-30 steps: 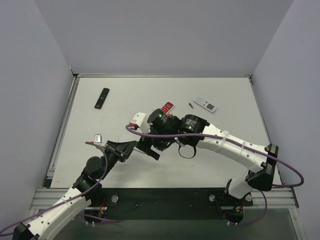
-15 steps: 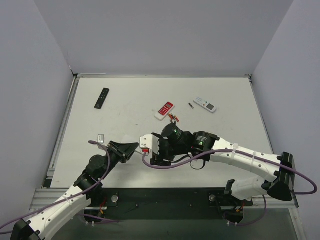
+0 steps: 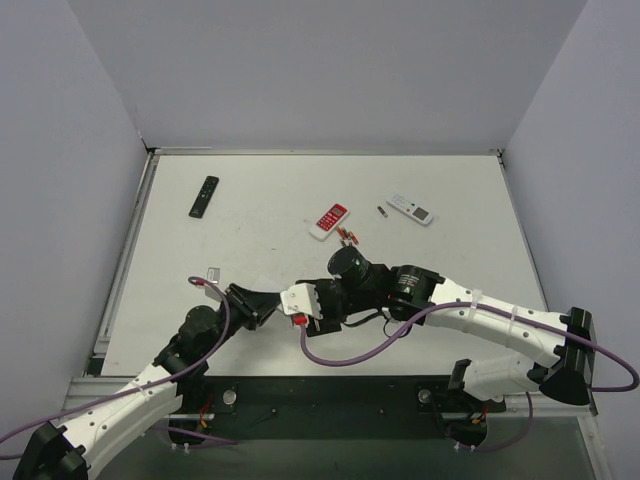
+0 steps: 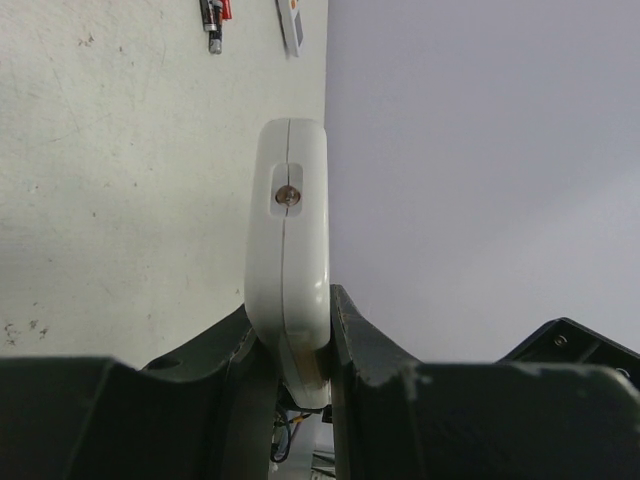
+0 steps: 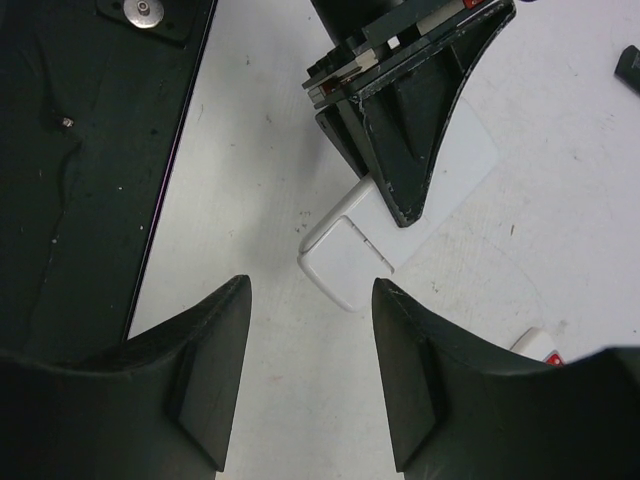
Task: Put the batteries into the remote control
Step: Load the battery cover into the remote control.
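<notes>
Over the last second the right arm (image 3: pixel 470 305) has moved only a little, toward the near side of the tabletop (image 3: pixel 250 230). The right jaws now hang spread and empty just above the remote (image 5: pixel 345 262). The left jaws pinch that remote across its flat faces near its middle, holding it edge-on with one end pointing toward the right jaws (whether a corner touches the tabletop I cannot tell). The left arm (image 3: pixel 150 385) has come down a little. The batteries (image 3: pixel 345 236) lie just beside the red remote, well apart from both jaws, with one more a little farther right. So nothing is loaded yet. Since the right jaws are carrying nothing, I judge this step to be work on the remote's back cover, whose seam shows on that end, before any battery is fetched.
</notes>
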`<state>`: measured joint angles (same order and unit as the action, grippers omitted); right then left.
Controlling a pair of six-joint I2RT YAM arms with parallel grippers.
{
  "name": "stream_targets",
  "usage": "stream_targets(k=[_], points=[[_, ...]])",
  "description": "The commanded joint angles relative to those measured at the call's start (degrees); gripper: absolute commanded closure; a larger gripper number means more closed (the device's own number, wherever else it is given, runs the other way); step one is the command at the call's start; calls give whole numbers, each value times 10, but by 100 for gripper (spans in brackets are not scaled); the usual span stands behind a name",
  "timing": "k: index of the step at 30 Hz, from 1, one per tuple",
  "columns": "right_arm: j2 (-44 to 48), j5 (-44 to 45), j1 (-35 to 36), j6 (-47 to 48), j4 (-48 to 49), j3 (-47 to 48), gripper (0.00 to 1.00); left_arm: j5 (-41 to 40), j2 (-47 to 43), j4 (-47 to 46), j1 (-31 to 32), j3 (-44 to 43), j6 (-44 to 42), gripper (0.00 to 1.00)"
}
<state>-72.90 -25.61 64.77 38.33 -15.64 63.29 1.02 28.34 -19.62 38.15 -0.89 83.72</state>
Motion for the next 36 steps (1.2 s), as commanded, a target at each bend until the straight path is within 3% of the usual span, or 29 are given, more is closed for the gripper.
stream_targets(k=[1, 25, 36], points=[[2, -26, -6, 25, 1, -16, 52, 21, -3, -61, 1, -3, -8, 100], [-29, 10, -18, 25, 37, -46, 53, 47, 10, -100, 0, -18, -5, 100], [-43, -2, -18, 20, 43, -48, 61, 47, 9, -113, 0, -18, 2, 100]])
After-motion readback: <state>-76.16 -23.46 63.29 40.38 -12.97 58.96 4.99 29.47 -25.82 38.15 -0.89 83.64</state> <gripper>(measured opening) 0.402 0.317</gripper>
